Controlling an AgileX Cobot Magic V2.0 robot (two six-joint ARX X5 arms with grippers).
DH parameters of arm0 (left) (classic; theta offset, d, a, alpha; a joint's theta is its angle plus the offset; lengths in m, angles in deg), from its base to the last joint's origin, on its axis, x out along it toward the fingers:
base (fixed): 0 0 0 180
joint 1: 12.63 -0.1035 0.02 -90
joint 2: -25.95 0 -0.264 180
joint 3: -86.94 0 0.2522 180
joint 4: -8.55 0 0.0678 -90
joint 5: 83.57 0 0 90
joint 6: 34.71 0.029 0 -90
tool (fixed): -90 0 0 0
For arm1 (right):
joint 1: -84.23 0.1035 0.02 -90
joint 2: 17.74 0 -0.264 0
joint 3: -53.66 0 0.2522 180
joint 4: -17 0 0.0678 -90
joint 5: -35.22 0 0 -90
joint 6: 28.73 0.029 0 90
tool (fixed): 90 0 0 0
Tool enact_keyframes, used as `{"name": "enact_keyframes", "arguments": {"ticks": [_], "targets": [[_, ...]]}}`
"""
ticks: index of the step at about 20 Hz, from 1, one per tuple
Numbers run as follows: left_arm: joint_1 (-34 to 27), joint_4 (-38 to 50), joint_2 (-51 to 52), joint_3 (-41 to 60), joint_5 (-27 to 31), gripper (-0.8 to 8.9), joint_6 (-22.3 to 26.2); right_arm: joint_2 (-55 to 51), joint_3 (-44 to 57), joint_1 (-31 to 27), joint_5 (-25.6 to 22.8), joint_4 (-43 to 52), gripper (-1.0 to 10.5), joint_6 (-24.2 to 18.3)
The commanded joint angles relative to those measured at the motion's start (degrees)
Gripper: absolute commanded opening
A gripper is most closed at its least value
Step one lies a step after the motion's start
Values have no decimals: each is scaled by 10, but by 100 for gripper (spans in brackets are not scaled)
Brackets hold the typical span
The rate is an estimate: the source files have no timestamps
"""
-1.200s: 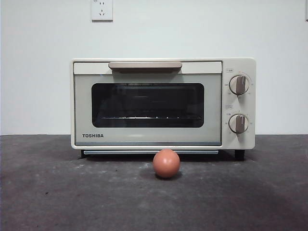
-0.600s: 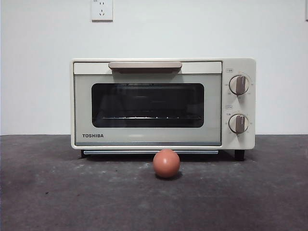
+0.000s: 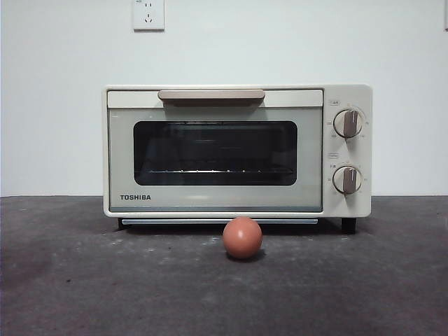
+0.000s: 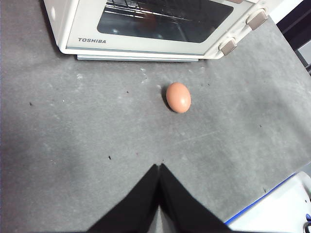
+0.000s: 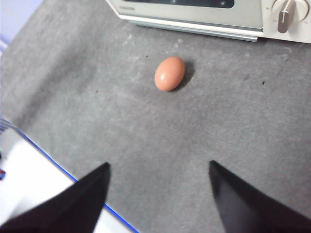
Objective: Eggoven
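No visible change vs 1 s and 0.5 s back in front view: egg (image 3: 242, 238) same spot on the dark grey worktop (image 3: 84, 280), just in front of the Toshiba toaster oven (image 3: 236, 150), near the middle of its door, a bit right of centre. Not touching the oven; its shadow falls beside it.

Oven door shut. Tan handle (image 3: 211, 96) along the top edge, dark glass window (image 3: 215, 152) shows the wire rack inside, nothing on it as far as I can see. Two knobs (image 3: 348, 123) on the right panel, both pointing roughly up.

Left claw (image 4: 159, 170): jaws pressed together, tips meeting, holding nothing. It's above the worktop, well short of the egg (image 4: 178, 97), oven (image 4: 146, 29) beyond it.

Right claw (image 5: 158, 170): jaws spread wide, empty. Egg (image 5: 169, 74) lies ahead of it, between claw and oven front (image 5: 194, 14), roughly on the line through the gap.

Neither arm shows in front view, so both are high/back.

Read: task not started in any visible way — door shut, egg untouched. My guess at sequence: door has to come down first (handle pull), then egg pick + place on rack. Right claw looks better set for the egg, left for the handle, but that's inference only. Risk: egg is smooth and round, prob rolls if nudged.
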Motion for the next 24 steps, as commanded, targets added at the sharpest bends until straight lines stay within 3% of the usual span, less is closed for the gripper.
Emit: {"name": "enact_keyframes", "arguments": {"ticks": [1,6,10,16,24], "targets": [[0,3,-3,-11,-1,7,9,18,-10,7,1,18,367,45],[0,5,-3,-11,-1,7,9,86,-10,62,-13,116,366,118],[0,6,-3,-11,-1,7,9,189,-34,154,-106,178,366,156],[0,5,-3,-11,-1,7,9,392,-143,264,-247,194,366,173],[1,5,-3,-11,-1,7,8,595,-257,296,-282,205,366,193]]}}
